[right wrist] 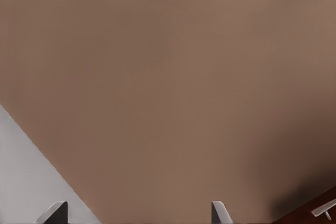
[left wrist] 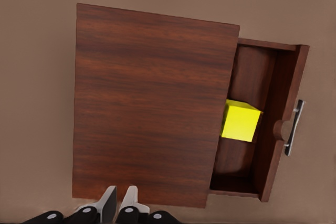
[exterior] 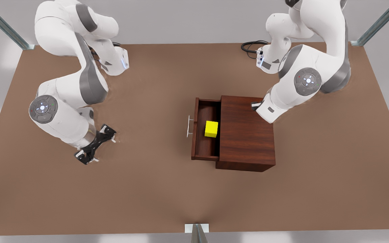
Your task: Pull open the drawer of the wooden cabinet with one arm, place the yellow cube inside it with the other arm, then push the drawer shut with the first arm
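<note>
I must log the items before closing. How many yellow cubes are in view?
1. The cube lies inside the open drawer, beside the cabinet front. Another could be hidden deeper inside the cabinet; the views cannot tell.

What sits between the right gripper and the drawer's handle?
Bare table, per the front view, from open right gripper to drawer handle; left gripper hangs above the wooden cabinet.

no readable text, labels, brands, numbers or signs anywhere: none on the wooden cabinet (exterior: pixel 247 131), the yellow cube (exterior: pixel 211 129), the arms or the tabletop (exterior: pixel 147 189).
</note>
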